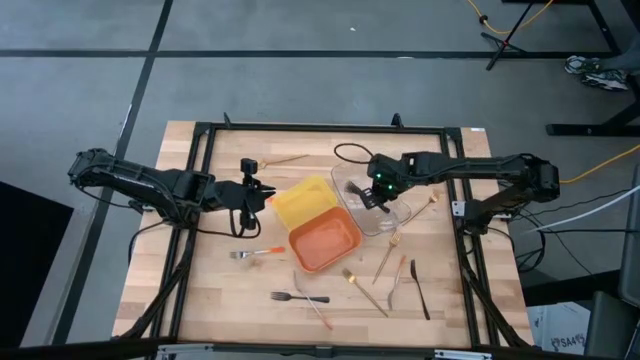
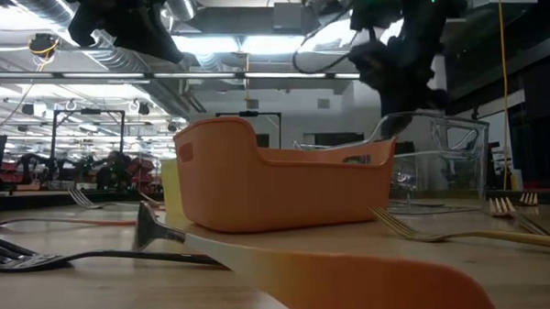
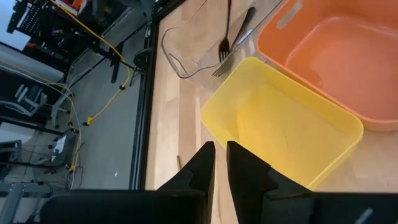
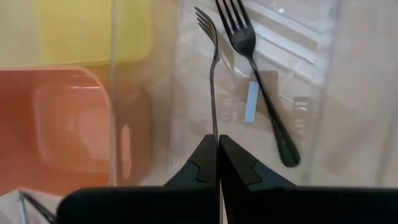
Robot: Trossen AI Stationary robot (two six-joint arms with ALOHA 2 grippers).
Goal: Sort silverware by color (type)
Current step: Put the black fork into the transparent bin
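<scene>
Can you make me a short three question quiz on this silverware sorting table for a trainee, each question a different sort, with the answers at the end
1. True or false: the right gripper is shut on a black fork over the clear tray.
2. Multiple choice: what already lies inside the clear tray? A) a gold fork B) another black fork C) an orange-handled fork
3. Short answer: which tray does the left gripper hang beside, and does it hold anything?

Key
1. True.
2. B.
3. The yellow tray; nothing shows between its slightly parted fingers.
</scene>
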